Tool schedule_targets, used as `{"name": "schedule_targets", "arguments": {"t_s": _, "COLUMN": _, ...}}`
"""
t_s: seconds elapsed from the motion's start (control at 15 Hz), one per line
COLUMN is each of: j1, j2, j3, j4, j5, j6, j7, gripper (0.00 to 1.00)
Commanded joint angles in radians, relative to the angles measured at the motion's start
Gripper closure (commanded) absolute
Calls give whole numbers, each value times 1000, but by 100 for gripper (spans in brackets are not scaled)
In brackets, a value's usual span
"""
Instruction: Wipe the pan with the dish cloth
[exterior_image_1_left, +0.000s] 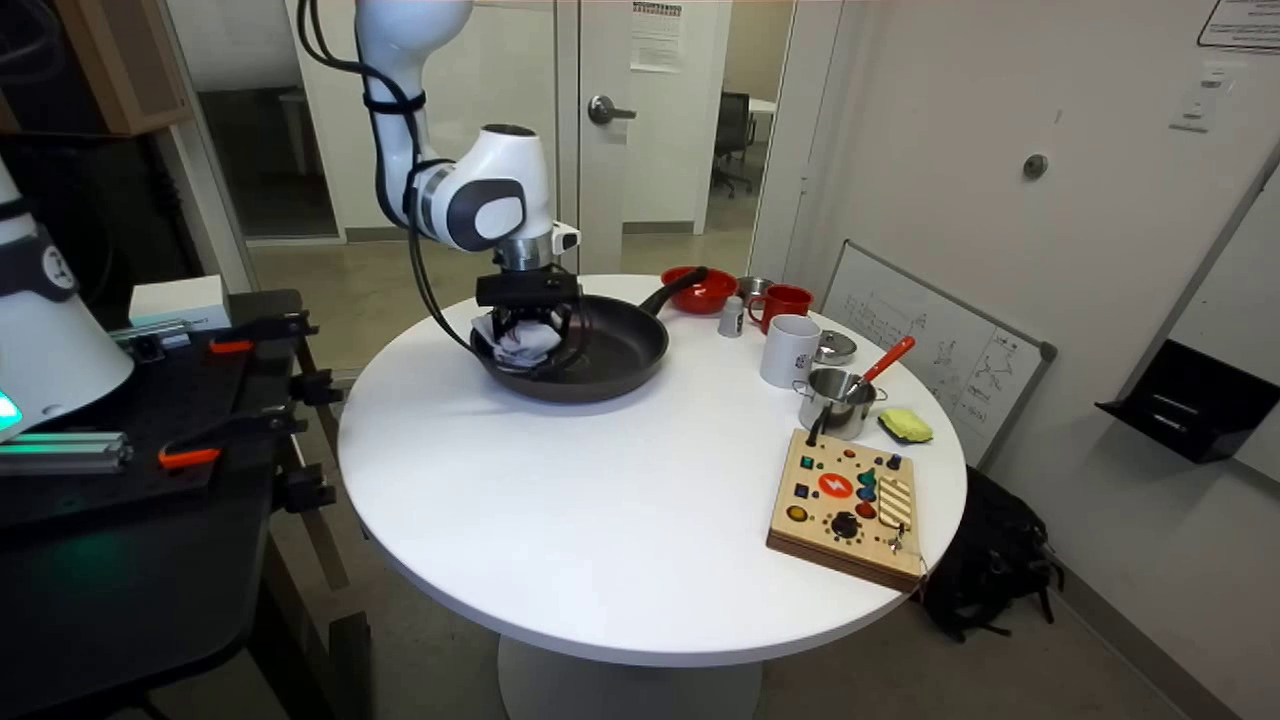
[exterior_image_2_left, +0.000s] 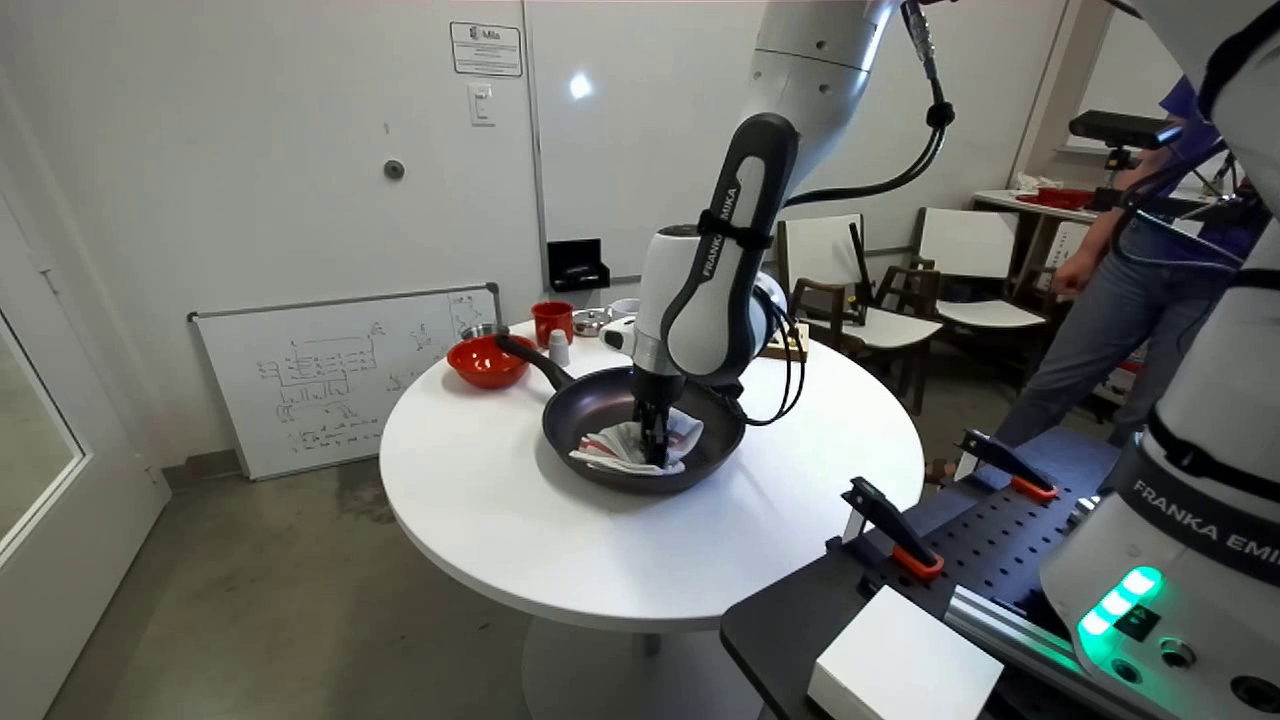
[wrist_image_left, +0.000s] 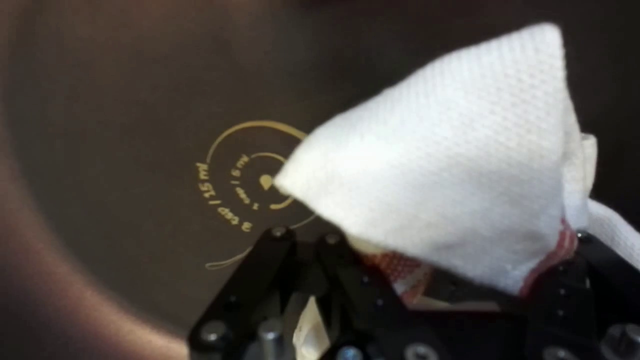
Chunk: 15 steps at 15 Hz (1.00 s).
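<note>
clamping bunched dish cloth (exterior_image_2_left: 622, 447) in tightly closed gripper (exterior_image_2_left: 655, 459), inside pan (exterior_image_1_left: 622, 348), in from edge of tabletop (exterior_image_1_left: 600, 510); likely soft, light; best held mid-bunch, not by corner

The jaws hold the cloth (exterior_image_1_left: 526, 344) in the pan (exterior_image_1_left: 617, 345).

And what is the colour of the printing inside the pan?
The printing is golden yellow; it shows best in the wrist view.

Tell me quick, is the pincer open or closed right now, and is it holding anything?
Pincer: closed, holding the bunched dish cloth inside the pan.
</note>
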Motion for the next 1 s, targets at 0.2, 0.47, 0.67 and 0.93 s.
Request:
{"name": "schedule_targets", "arguments": {"t_s": 0.2, "j1": 127, "j2": -4, "j3": -131, "j4": -10, "j5": -22, "j6": 106, "j7": 155, "gripper": 100}}
{"name": "schedule_targets", "arguments": {"t_s": 0.47, "j1": 25, "j2": 7, "j3": -5, "j4": -18, "j5": -58, "j6": 102, "j7": 144, "gripper": 100}}
{"name": "schedule_targets", "arguments": {"t_s": 0.67, "j1": 96, "j2": 32, "j3": -56, "j4": -4, "j5": -27, "j6": 172, "j7": 202, "gripper": 100}}
{"name": "schedule_targets", "arguments": {"t_s": 0.93, "j1": 319, "j2": 84, "j3": -253, "j4": 9, "j5": 86, "j6": 371, "j7": 300, "gripper": 100}}
